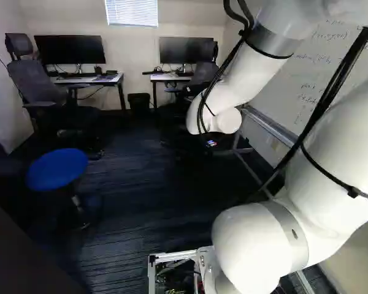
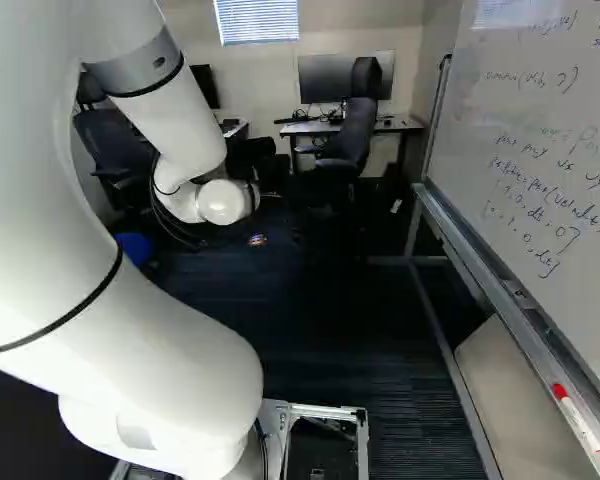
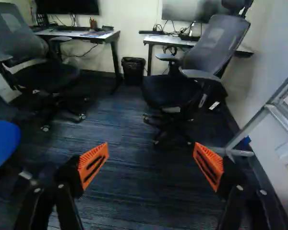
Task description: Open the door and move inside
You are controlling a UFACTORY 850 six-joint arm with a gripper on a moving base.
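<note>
One door: cannot be placed from these views; a room interior is shown ahead.
Gripper [image 1: 212, 143]: spread wide, nothing held; its orange pads [image 3: 92, 165] are held well apart, with carpet [image 3: 144, 191] seen between and ahead of them.
Arm [image 1: 251, 67]: extended forward over the carpet, elbow bent, wrist carried out ahead of the base.
Blue stool [image 1: 56, 168]: placed at near left, on a single post.
Left chair [image 3: 38, 72]: parked before the left desk [image 1: 86, 79], at far left; a black monitor [image 1: 70, 50] is stood on that desk.
Right chair [image 3: 175, 91]: set in front of the right desk [image 2: 310, 127], at the far side; a second monitor [image 2: 340, 75] is seen behind its backrest.
Bin [image 3: 133, 71]: tucked between the two desks, by the far wall.
Whiteboard [image 2: 540, 120]: stood along the right on a metal frame [image 2: 420, 300], covered in handwriting; a red-capped marker [image 2: 577, 417] is laid on its near ledge.
Window blind [image 2: 258, 20]: mounted high on the far wall.
</note>
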